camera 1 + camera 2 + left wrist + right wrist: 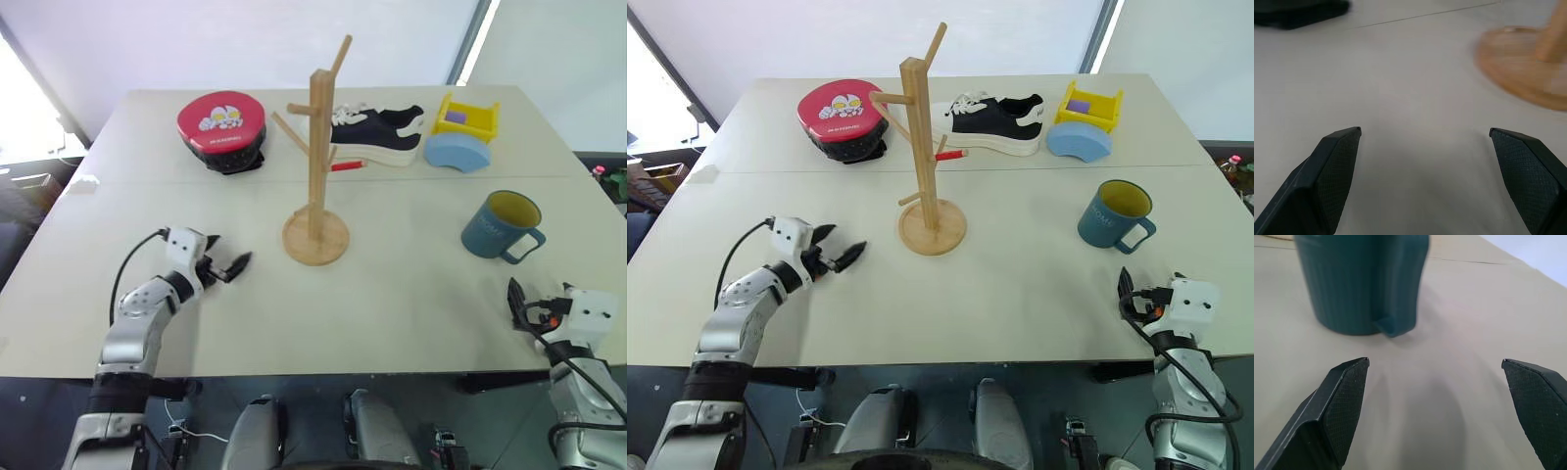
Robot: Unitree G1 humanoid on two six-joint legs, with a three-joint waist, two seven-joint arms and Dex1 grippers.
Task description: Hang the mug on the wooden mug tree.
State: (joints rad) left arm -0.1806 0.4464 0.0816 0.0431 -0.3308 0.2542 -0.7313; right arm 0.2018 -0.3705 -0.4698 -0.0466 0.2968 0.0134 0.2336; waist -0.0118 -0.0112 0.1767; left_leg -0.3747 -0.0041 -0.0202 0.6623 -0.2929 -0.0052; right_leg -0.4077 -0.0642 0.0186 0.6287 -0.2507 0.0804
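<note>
Pale worktop. Mug stands upright, well right of wooden mug tree, unhung. Right gripper near it, fingers spread, empty; left gripper likewise. Everything remains: grasp, carry, hang.

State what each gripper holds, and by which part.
Nothing is held. The left gripper and right gripper are both open and empty; the mug stands untouched on the table.

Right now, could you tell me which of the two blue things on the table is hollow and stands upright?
The mug, near the right gripper: it has a yellowish inside and a loop handle. The arch-shaped block is solid and paler.
</note>
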